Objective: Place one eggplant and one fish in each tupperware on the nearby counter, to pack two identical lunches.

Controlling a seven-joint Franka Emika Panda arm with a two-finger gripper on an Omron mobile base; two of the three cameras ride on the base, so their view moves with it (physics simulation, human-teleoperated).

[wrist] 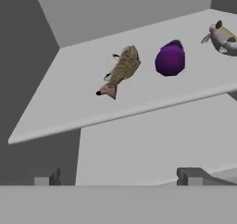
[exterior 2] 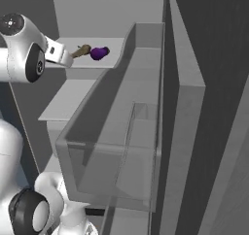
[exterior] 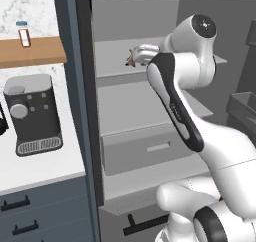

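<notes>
End effector (wrist: 118, 176): I see fingertips apart, empty, short of the shelf (wrist: 69, 79).
Eggplant (wrist: 170, 58): between brown fish (wrist: 121, 69) and second fish (wrist: 222, 37), cropped at frame edge.

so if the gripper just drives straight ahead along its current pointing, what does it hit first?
Probably the brown fish on the upper shelf. The gripper looks open and points down at that shelf, with the eggplant just right of the fish. Depth is unclear; the shelf's front edge may come first.
</notes>
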